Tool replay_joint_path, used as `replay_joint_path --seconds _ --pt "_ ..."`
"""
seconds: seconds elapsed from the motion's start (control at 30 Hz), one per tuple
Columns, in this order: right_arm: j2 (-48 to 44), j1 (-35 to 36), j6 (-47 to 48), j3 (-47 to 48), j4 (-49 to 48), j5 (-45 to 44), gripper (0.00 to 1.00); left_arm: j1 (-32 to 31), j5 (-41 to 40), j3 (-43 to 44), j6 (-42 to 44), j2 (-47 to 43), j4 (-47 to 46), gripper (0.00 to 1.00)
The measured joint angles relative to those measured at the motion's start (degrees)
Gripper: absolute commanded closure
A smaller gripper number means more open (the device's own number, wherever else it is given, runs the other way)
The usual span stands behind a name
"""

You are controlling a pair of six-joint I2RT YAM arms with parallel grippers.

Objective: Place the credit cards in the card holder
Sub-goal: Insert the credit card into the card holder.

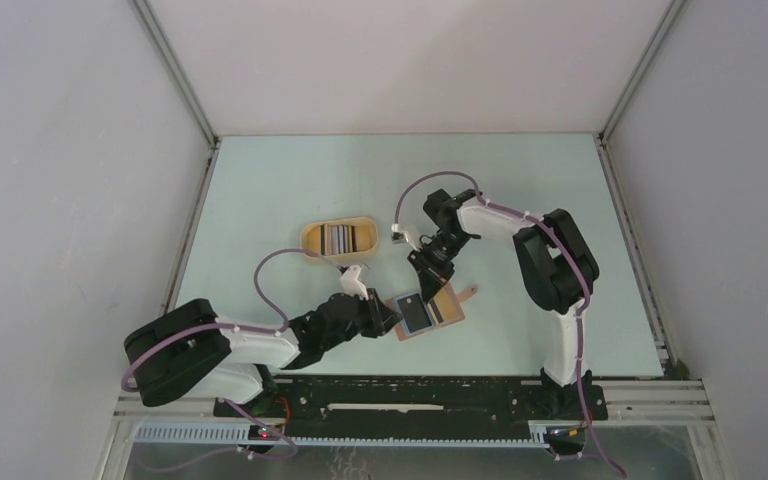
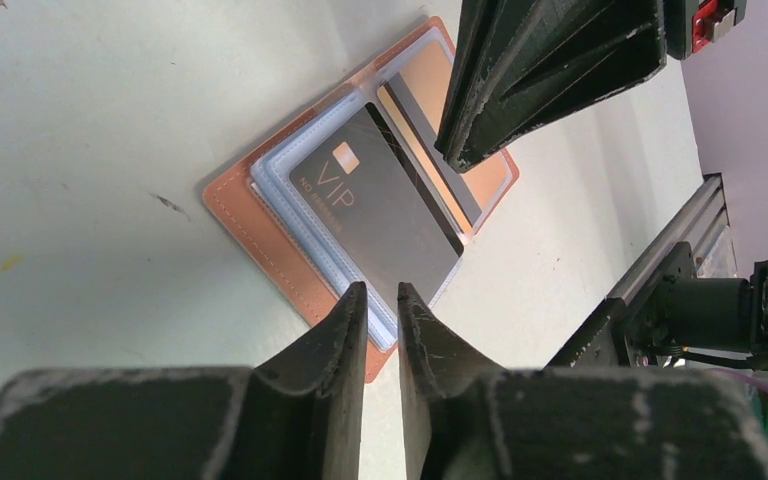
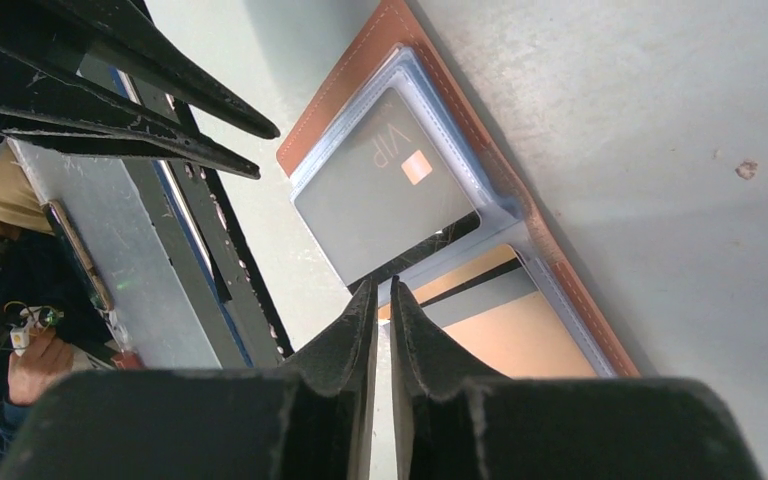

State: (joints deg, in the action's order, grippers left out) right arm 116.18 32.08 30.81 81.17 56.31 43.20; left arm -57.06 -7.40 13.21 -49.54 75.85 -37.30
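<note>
The card holder (image 1: pixel 448 312) lies open on the table, brown outside with clear sleeves inside (image 2: pixel 250 225) (image 3: pixel 360 90). A dark grey credit card marked VIP (image 2: pixel 380 210) (image 3: pixel 390 190) lies on its left half, partly in a sleeve. An orange card (image 3: pixel 520 340) sits in the other half. My left gripper (image 2: pixel 382 295) (image 1: pixel 390 320) is at the dark card's near corner, jaws a narrow slit apart with nothing between them. My right gripper (image 3: pixel 384 285) (image 1: pixel 430 277) hovers over the holder's fold, jaws almost together and empty.
A yellow oval tray (image 1: pixel 310 238) with several more cards (image 1: pixel 338 238) stands behind the holder on the pale green table. The holder's tab (image 1: pixel 468 292) sticks out to the right. The metal rail (image 1: pixel 410 405) runs along the near edge.
</note>
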Motion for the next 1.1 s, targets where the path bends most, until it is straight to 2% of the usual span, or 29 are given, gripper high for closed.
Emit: replay_joint_path --seconds 0.5,1.1 --pt "2.2 1.6 -0.3 0.0 -0.3 -0.9 0.87 0.0 -0.2 -0.3 0.0 0.0 -1.6 0.64" --pt "4.5 1.7 -1.2 0.2 -0.2 -1.2 0.87 1.0 0.3 -2.2 -2.0 1.8 -6.4 0.61"
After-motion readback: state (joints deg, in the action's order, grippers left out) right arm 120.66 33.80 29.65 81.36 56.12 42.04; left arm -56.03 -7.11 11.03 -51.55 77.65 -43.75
